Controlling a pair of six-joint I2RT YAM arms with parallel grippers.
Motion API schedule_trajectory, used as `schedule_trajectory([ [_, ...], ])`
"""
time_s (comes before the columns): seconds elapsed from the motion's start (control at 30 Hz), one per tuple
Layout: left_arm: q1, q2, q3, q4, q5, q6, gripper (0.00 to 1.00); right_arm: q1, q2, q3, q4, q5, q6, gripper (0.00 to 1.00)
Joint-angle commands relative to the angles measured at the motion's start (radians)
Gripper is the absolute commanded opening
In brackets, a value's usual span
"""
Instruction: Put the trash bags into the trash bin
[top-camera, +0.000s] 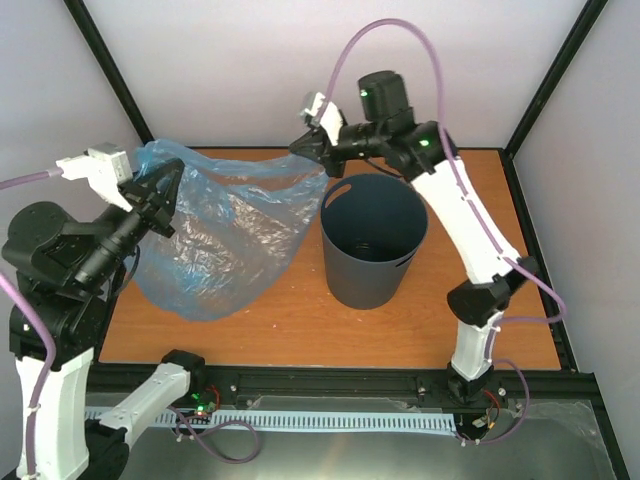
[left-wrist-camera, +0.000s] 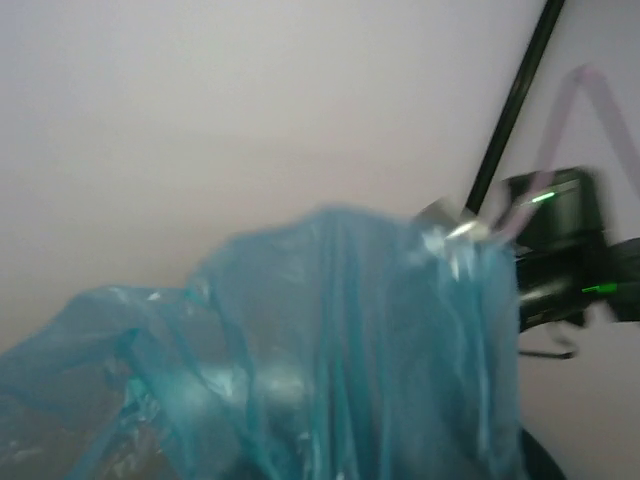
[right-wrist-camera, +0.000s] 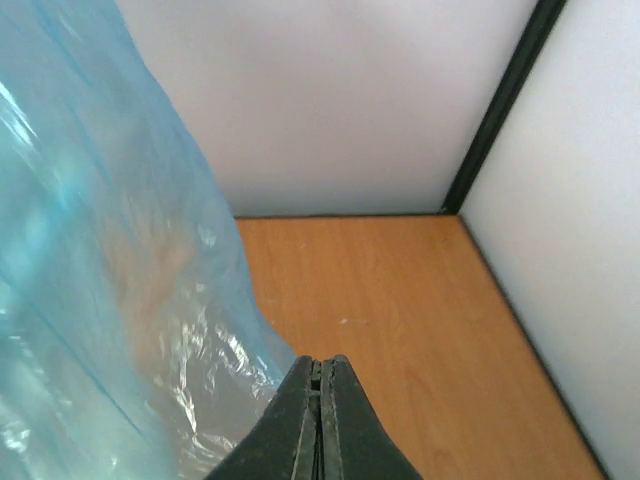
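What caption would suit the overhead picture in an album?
The left gripper and right gripper hold a light-blue trash bag stretched beside the upright trash bin.

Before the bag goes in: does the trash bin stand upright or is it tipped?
Upright: the trash bin stands on the table, its open mouth facing up.

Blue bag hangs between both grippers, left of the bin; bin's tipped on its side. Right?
No. The trash bin stands upright, open top up, per the top external view. The rest holds: the trash bag hangs between the left gripper and right gripper, left of the bin.
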Motion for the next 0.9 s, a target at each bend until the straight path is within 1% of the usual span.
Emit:
schedule_trajectory([
  [0.0, 0.004, 0.022, -0.036, -0.031, -0.087, 0.006, 0.01, -0.012, -0.13, 0.001, 0.066, 0.089, 0.079, 0.03],
  [0.13, 0.004, 0.074, 0.004, -0.007, -0.135, 0.003, 0.01, -0.027, -0.194, 0.003, 0.116, 0.142, 0.15, 0.03],
  [0.23, 0.004, 0.1, 0.049, 0.081, -0.112, -0.015, 0.01, -0.04, -0.234, 0.017, 0.148, 0.2, 0.193, 0.03],
  [0.33, 0.004, 0.149, 0.111, 0.121, -0.005, -0.048, 0.01, -0.062, -0.273, 0.037, 0.163, 0.239, 0.228, 0.03],
  [0.5, 0.004, 0.247, 0.195, 0.182, 0.275, -0.139, 0.01, -0.073, -0.37, 0.035, 0.168, 0.295, 0.244, 0.03],
  [0.53, 0.004, 0.261, 0.206, 0.196, 0.304, -0.161, 0.01, -0.073, -0.388, 0.034, 0.17, 0.31, 0.247, 0.03],
  [0.87, -0.002, 0.329, 0.248, 0.312, 0.434, -0.287, 0.01, -0.073, -0.536, 0.035, 0.213, 0.444, 0.243, 0.03],
])
